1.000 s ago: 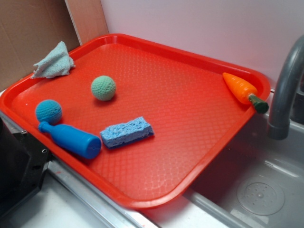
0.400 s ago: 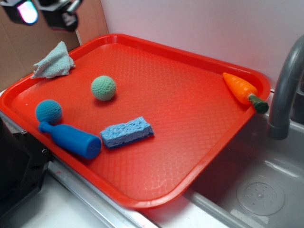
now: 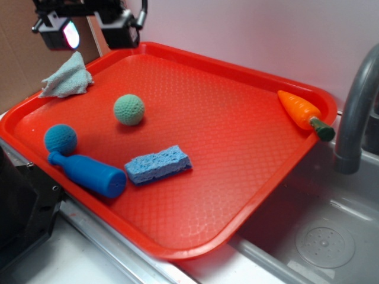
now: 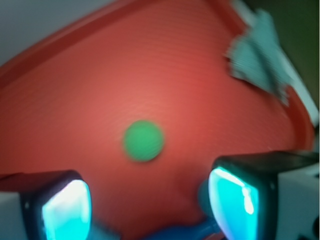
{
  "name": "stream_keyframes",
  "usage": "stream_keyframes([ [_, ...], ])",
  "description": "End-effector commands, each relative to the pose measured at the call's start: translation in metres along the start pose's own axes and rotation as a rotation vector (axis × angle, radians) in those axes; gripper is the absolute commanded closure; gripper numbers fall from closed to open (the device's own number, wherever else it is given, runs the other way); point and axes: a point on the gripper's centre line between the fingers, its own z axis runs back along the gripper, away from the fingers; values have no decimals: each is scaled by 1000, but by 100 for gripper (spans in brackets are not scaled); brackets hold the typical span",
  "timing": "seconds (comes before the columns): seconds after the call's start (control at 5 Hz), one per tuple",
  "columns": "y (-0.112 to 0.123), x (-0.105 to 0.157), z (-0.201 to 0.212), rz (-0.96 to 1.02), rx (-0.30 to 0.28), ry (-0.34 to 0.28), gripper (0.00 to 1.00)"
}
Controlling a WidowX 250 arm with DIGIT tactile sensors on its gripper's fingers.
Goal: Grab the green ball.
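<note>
The green ball (image 3: 129,109) sits free on the red tray (image 3: 237,148), in its left half, well apart from the grey cloth (image 3: 66,76) at the far left corner and from the teal-blue ball (image 3: 60,138) nearer the front edge. The blue bowling pin (image 3: 89,173) lies just beside that teal ball, and the blue sponge (image 3: 158,164) lies between the green ball and the tray's near rim. An orange toy carrot (image 3: 303,112) rests at the far right corner, out of the way.

The gripper (image 3: 89,32) hangs high above the tray's far left corner, holding nothing. In the wrist view its fingers (image 4: 65,205) are spread, one at each lower corner, and the green ball (image 4: 143,140) shows between and ahead of them, though the picture is blurred, so the exact offset is hard to judge.

The step in hand is the approach. To do it well, the gripper should travel forward and down until the ball is centred in the gap, keeping the fingers spread wide throughout. A round yarn ball will likely roll if one finger touches first, so the descent should be straight, with both fingers reaching the tray's floor on either side before closing. The yarn is soft, so a moderate squeeze at its widest part should hold it.
</note>
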Motion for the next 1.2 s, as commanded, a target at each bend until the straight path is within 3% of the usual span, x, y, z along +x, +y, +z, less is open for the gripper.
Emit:
stream_keyframes([
  [0.0, -3, 17, -31, 46, 29, 9, 0],
  [0.2, -2, 16, -52, 6, 32, 22, 0],
  [0.6, 4, -1, -105, -17, 33, 136, 0],
  [0.8, 4, -4, -112, -27, 22, 147, 100],
  [1.0, 4, 3, -92, -88, -3, 138, 100],
])
